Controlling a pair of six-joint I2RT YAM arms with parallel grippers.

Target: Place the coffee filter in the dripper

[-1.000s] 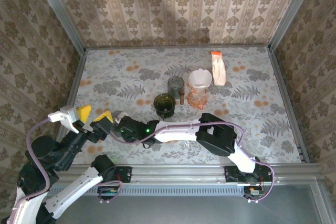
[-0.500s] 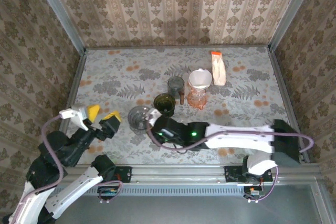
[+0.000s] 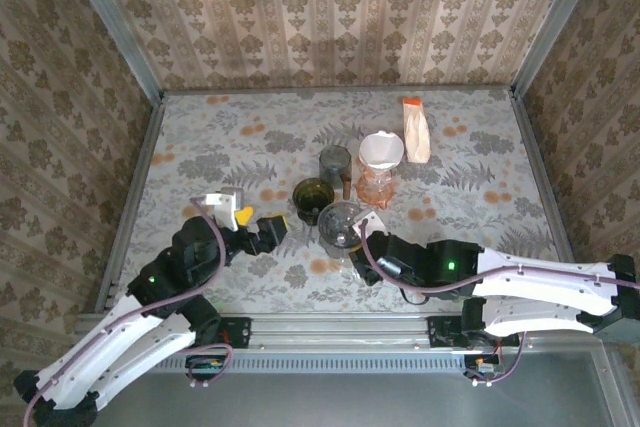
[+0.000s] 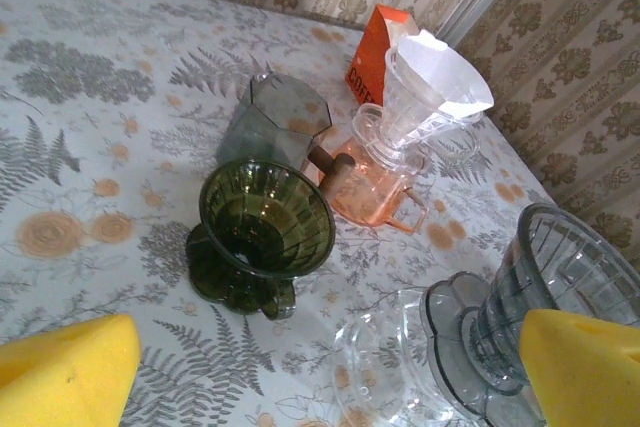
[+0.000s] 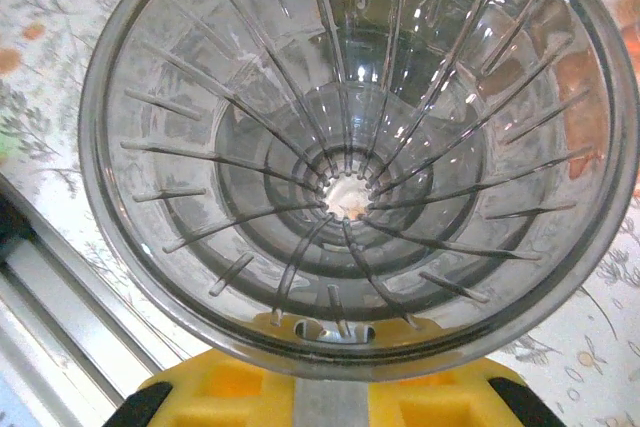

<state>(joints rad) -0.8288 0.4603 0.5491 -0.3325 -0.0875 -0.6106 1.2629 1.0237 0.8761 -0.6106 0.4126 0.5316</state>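
The white coffee filter (image 3: 381, 148) (image 4: 446, 76) sits in a clear dripper (image 4: 410, 112) stacked on a pink glass jug at the table's middle right. My right gripper (image 3: 364, 239) (image 5: 335, 332) is shut on the handle of a smoky grey ribbed dripper (image 3: 340, 223) (image 5: 350, 147) (image 4: 560, 287), held tilted just in front of a green dripper (image 3: 314, 199) (image 4: 262, 230). My left gripper (image 3: 258, 224) (image 4: 325, 377) stands open, left of the grey dripper, with nothing between its yellow fingers (image 4: 65, 367).
A dark grey faceted cup (image 3: 335, 161) (image 4: 275, 122) stands behind the green dripper. An orange and white coffee bag (image 3: 416, 130) (image 4: 376, 55) lies at the back right. A clear glass piece (image 4: 400, 367) rests on the table under the grey dripper. Metal rails border the table.
My right arm has swung to the right, carrying the grey dripper from the left side to the middle. My left gripper moved right, still open.
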